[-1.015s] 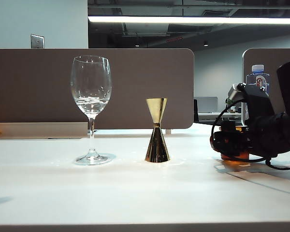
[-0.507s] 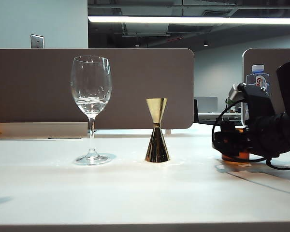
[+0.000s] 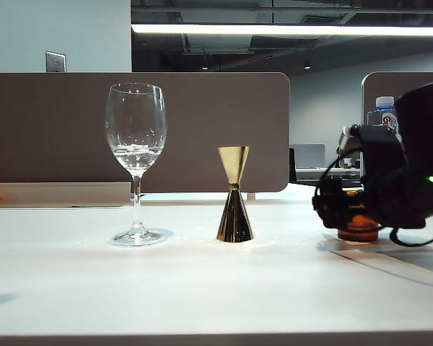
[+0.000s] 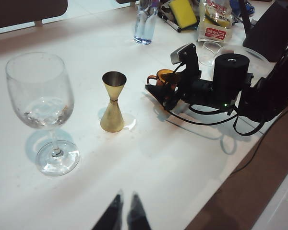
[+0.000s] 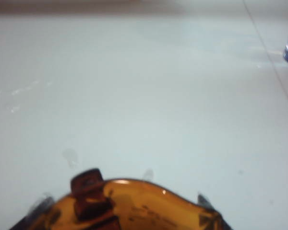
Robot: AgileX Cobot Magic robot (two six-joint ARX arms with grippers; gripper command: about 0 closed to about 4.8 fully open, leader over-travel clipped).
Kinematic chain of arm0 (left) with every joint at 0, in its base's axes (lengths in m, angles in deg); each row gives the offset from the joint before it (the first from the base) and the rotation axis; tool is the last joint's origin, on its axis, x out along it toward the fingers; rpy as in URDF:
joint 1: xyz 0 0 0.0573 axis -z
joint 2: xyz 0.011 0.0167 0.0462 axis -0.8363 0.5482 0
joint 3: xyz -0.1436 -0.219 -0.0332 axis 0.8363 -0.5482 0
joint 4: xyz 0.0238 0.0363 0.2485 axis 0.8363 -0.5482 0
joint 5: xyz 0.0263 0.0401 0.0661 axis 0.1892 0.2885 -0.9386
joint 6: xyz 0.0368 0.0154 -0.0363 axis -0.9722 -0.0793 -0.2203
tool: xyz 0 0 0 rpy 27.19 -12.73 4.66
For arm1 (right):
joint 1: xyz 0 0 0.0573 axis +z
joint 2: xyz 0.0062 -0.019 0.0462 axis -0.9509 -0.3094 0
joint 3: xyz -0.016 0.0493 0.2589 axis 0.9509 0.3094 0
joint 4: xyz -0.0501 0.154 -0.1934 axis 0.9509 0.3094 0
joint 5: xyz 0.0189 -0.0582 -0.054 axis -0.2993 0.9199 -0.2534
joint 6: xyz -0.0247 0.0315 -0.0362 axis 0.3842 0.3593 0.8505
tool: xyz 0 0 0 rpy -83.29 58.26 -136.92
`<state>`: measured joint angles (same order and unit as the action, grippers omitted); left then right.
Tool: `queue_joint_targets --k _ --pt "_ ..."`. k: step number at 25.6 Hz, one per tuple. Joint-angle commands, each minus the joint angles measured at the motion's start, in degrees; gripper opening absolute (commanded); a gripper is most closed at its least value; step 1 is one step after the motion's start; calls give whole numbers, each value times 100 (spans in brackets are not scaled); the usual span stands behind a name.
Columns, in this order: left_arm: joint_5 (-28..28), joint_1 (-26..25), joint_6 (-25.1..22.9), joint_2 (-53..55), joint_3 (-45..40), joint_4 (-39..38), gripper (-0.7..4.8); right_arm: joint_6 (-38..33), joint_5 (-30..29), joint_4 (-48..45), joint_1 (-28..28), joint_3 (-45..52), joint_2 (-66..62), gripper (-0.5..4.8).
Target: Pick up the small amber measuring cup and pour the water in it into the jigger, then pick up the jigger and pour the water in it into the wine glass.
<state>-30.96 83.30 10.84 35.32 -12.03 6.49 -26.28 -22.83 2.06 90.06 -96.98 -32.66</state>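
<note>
White desk [image 3: 202, 288] in an office, brown partition [image 3: 202, 130] along far edge.

1. R gripper [image 3: 350, 213]: low at desk level near right edge, jaws set either side of the small amber measuring cup [image 3: 359, 229]. Wrist view: both fingertips flank the cup wall. Pinching or just clear of it: cannot tell.
2. L gripper [image 4: 126, 213]: over near part of desk, fingers pressed almost together, holding nothing, well apart from all vessels.
3. Cup: upright, base on desk. Contents not readable.
4. Jigger [image 3: 234, 205]: upright at mid-desk, wide dark cone down, pale small cone up, between cup and wine glass [image 3: 136, 144]. Fill level not visible.
5. Glass: upright toward left edge, a little clear liquid [image 3: 136, 153] low in bowl.
6. Water bottle [image 3: 385, 115]: behind R arm, near far-right corner. Not part of task.

Step in hand (judged): cup handling by R arm, taking, not letting go.

Next move, reqs:
- Close firmly on cup wall, lift level, carry to jigger, align pour lip over the narrow top cone, tip slowly.
- When letting go later: back off without nudging cup, then grip jigger at waist, keep vertical en route to glass.
</note>
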Motion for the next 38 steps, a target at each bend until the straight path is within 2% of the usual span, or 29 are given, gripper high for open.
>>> queue_joint_targets --k 1,3,11,20,25,38 --pt "13 -2 -4 0 13 74 26 -7 101 144 96 -57 15 370" --pt "15 -2 -4 0 13 74 26 -7 90 229 116 -22 15 408" --pt "15 -2 -4 0 13 74 26 -9 111 205 175 450 179 435" --pt "15 -2 -4 -2 13 74 26 -7 -81 133 166 684 354 430" --pt "15 -2 -4 0 13 74 26 240 -61 131 101 680 354 363" --pt "15 -2 -4 0 13 74 26 446 -321 -37 -223 564 354 359"
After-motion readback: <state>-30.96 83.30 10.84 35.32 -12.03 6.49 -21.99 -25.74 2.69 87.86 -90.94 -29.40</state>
